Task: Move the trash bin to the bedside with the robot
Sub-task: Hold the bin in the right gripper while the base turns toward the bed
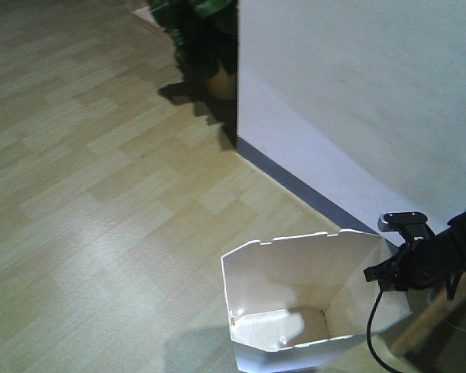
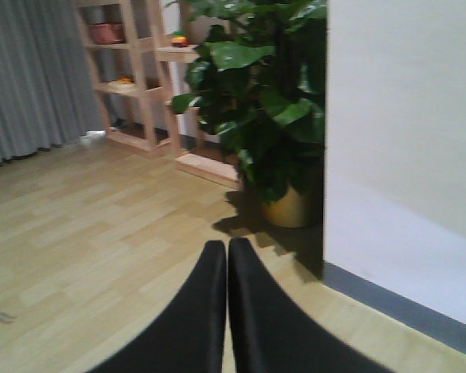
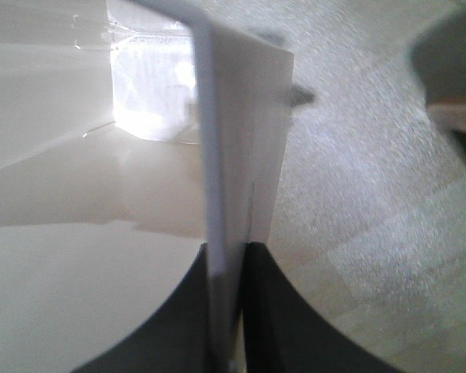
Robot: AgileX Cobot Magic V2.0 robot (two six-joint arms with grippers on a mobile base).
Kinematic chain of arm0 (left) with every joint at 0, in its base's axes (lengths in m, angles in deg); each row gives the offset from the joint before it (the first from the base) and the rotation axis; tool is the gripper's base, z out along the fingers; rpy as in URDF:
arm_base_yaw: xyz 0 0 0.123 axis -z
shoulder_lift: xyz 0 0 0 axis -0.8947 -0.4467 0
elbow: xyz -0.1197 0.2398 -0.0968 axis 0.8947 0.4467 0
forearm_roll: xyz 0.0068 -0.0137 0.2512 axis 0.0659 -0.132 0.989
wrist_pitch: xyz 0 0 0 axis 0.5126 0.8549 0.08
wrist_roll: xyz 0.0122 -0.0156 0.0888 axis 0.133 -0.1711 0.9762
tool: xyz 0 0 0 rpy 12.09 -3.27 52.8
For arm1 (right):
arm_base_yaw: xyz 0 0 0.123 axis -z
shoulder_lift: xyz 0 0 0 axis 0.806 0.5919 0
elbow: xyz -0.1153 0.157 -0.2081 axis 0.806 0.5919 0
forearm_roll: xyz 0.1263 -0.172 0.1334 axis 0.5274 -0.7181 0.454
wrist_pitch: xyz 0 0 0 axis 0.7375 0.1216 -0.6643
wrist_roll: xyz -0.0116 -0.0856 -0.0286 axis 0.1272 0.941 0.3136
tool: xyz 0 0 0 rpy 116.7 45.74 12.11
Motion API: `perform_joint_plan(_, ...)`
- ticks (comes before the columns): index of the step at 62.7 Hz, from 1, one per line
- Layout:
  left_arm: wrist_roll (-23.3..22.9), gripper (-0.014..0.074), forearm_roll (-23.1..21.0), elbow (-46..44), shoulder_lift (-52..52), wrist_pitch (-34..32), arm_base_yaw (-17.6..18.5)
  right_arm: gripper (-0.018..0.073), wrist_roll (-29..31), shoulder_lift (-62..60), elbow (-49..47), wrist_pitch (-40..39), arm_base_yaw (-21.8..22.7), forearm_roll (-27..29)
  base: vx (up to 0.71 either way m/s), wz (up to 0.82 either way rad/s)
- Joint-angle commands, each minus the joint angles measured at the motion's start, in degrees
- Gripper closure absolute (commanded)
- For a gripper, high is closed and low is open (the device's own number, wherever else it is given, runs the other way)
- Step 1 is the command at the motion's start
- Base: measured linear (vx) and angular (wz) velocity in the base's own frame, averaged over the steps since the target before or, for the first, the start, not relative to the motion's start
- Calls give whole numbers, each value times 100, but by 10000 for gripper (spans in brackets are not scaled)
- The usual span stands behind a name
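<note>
Right gripper (image 3: 229, 256): pinching the thin rim wall of the trash bin (image 3: 241, 155), one finger inside and one outside. In the front view the same gripper (image 1: 388, 272) meets the bin's right-hand rim edge.

Left gripper (image 2: 227, 249): fingers pressed together on nothing, pointing across the floor (image 2: 85, 249) toward a potted plant (image 2: 256, 101) and a wooden shelf (image 2: 132, 78).

Trash bin (image 1: 295, 287): held up off the floor near the grey baseboard (image 1: 311, 194) of the white wall (image 1: 357, 93), and it looks empty. A light wooden post (image 1: 415, 330) shows just beside it at the lower right (possibly part of the bed frame; no bedding is in view, so this cannot be confirmed).

Judged step: transport with the bin held by one side only.

Risks from here:
- The wall is thin and likely to flex, so a sideways pull could bend it and let the rim slide out of the pinch.
- The hold is off-centre, so the bin may tilt or swing while held up.
- The wall and the post are both close on the right, so a turn of the base could knock the bin against either one.
- A black cable (image 1: 370, 326) hangs from the arm beside the rim and may snag on a notch.
</note>
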Motion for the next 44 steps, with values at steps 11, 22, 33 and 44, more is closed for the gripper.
perform_joint_plan(11, -25, 603, -26, -136, 36, -407, -16, 565, -25, -398, -74, 784, 14, 168, 10, 52)
perform_joint_plan(22, -25, 603, -26, -136, 36, -407, -16, 565, -25, -398, -74, 784, 14, 168, 10, 53)
perform_joint_plan(33, -25, 603, -26, -136, 36, -407, -16, 565, -25, -398, -74, 779, 14, 168, 10, 53)
perform_joint_plan(44, -25, 603, -26, -136, 36, -407, -16, 565, -25, -398, -74, 779, 14, 168, 10, 51)
